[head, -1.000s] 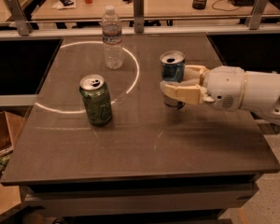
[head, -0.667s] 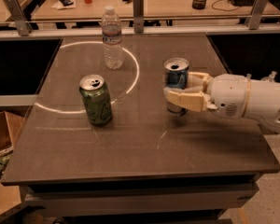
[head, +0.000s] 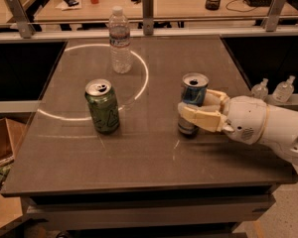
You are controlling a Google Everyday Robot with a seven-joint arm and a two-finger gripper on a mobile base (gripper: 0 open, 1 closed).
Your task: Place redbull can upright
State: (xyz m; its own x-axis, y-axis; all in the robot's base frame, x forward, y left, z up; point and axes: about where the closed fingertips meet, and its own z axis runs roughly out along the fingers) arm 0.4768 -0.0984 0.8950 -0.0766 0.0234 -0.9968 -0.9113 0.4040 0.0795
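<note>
No lettering can be read on the redbull can point(head: 193, 89), the green can point(head: 103, 109) or the water bottle point(head: 120, 38). The gripper point(head: 192, 107), reaching in from the right over the worktop point(head: 139, 155) with fingers point(head: 201, 118) clasped on the redbull can, carries no legible marking.

The slim blue-and-silver redbull can point(head: 193, 92) stands upright on the table point(head: 139, 157), right of centre, clasped by the tool point(head: 191, 108)
</note>
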